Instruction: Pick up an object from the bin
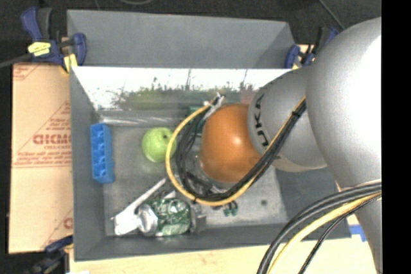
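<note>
Lying left-to-right: crumpled green packet

We list: grey bin; blue block; light-green apple; green-and-silver foil packet; orange wrist cover; silver arm.

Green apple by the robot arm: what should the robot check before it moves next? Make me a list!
1. Green apple apart from other things: ok.
2. Apple clear of the arm's yellow cable: cannot tell, they look very close.
3. Blue block out of the way: ok, by the left wall.
4. Crumpled green packet clear of the arm: not ok, beside the cable loop.
5. Gripper holding anything: cannot tell.
</note>
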You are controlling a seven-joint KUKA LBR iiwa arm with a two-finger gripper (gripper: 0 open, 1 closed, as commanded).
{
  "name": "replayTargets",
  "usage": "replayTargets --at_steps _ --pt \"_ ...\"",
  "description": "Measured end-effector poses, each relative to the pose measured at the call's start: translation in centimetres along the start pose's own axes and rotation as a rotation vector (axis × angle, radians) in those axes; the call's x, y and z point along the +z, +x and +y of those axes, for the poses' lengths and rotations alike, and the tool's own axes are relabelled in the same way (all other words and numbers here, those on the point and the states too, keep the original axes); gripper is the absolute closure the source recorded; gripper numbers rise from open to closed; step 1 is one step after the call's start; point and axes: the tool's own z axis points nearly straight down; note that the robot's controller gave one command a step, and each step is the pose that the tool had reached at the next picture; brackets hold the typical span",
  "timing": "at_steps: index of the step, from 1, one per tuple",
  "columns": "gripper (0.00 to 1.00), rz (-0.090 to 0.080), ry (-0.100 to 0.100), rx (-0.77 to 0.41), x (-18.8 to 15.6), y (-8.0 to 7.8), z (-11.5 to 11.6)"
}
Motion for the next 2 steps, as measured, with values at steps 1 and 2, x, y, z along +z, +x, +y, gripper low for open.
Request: replayTargets --at_steps 1,2 --pt "0.00 -0.001 -0.001 -0.023 0.0 -0.4 1.5" --pt "1.00 0.005 -0.003 -0.020 0.2 0.2 5.0"
